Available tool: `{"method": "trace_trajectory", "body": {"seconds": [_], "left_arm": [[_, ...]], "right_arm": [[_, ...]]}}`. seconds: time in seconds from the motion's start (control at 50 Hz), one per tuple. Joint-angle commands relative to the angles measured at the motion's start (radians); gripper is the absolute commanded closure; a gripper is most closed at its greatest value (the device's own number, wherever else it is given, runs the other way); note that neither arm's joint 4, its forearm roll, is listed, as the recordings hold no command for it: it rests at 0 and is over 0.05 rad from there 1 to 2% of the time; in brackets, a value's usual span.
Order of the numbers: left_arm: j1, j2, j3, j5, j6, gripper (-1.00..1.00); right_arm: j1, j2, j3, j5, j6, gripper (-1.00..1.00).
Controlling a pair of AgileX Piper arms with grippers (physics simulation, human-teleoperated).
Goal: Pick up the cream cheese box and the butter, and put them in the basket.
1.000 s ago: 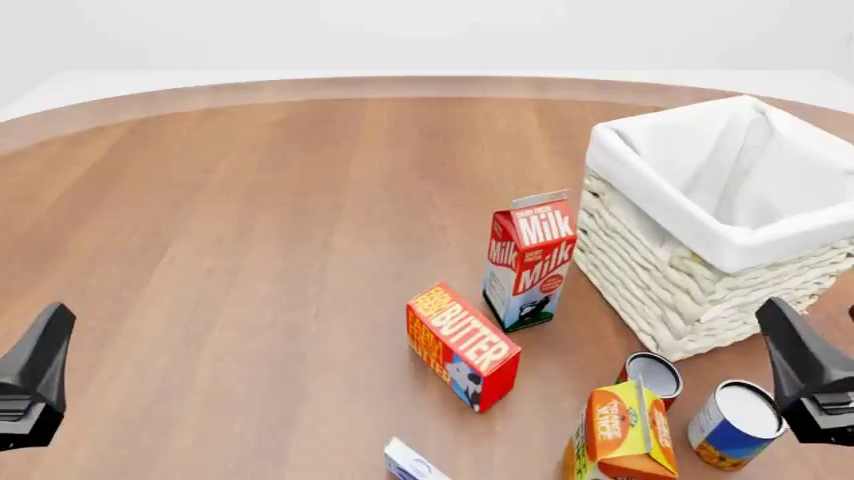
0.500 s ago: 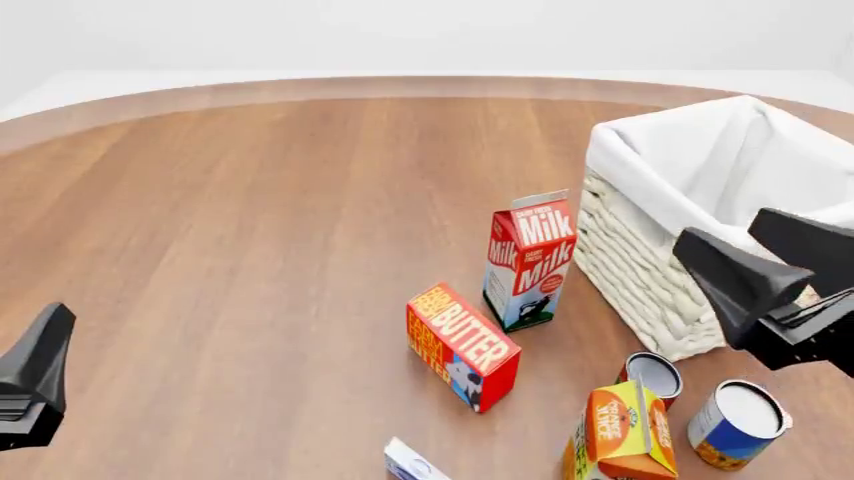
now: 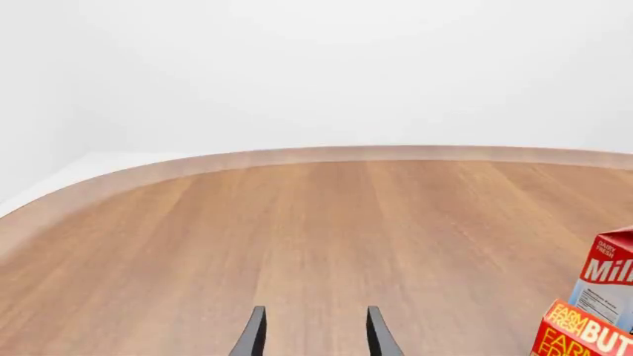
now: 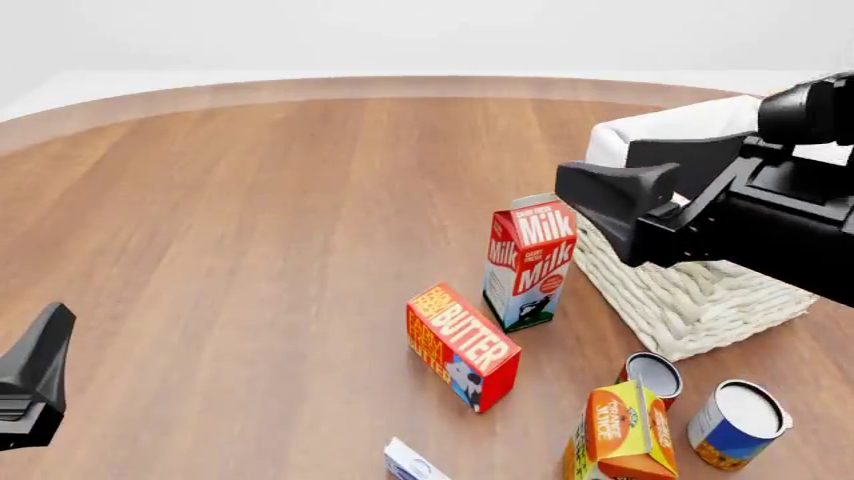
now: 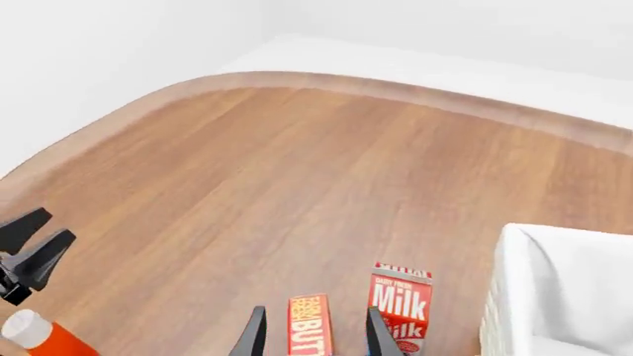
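Wood (image 4: 240, 220) covers the whole table, bare across its left half. At the far left edge of the front view the left gripper (image 4: 34, 375) sits low by the near side, its fingers (image 3: 254, 335) parted with nothing between them, as its own wrist camera shows.

Near the middle, at the bottom edge of the front view, only a corner of the cream cheese box (image 4: 411, 462) shows (white with a blue edge), close to the near side of the table. Just beyond it the butter (image 4: 462, 346) lies on the table with its lettered face up, well apart from both grippers. Beside the butter, farther back, stands the milk carton (image 4: 531, 262), upright.

Right of these, near the bottom edge, an orange juice carton (image 4: 622, 434) stands beside two cans, a small can (image 4: 651, 376) and a blue can (image 4: 737, 424). Behind them sits the basket (image 4: 694, 300), partly hidden by the right arm. The right gripper (image 4: 638, 190) hangs high above the table just beside the basket's left rim, fingers spread and empty; in its wrist view the butter shows between the fingers (image 5: 253, 335), far below.
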Motion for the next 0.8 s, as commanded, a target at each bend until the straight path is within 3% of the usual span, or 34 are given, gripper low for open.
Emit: {"method": "trace_trajectory", "body": {"seconds": [0.02, 0.12, 0.3, 0.32, 0.44, 0.58, 0.64, 0.8], "left_arm": [[0.000, 0.000, 0.000, 0.000, 0.000, -1.00], [0.000, 0.000, 0.000, 0.000, 0.000, -1.00], [0.000, 0.000, 0.000, 0.000, 0.000, -1.00], [0.000, 0.000, 0.000, 0.000, 0.000, -1.00], [0.000, 0.000, 0.000, 0.000, 0.000, -1.00], [0.000, 0.000, 0.000, 0.000, 0.000, -1.00], [0.000, 0.000, 0.000, 0.000, 0.000, -1.00], [0.000, 0.000, 0.000, 0.000, 0.000, -1.00]], "right_arm": [[0.069, 0.135, -0.129, 0.064, 0.046, -1.00], [0.096, 0.183, -0.162, 0.106, 0.079, -1.00], [0.135, 0.244, -0.215, 0.158, 0.077, -1.00], [0.149, 0.263, -0.231, 0.170, 0.107, -1.00], [0.167, 0.328, -0.259, 0.187, 0.151, -1.00], [0.222, 0.415, -0.313, 0.233, 0.147, -1.00], [0.233, 0.440, -0.323, 0.255, 0.170, -1.00], [0.200, 0.468, -0.331, 0.302, 0.173, -1.00]]}}
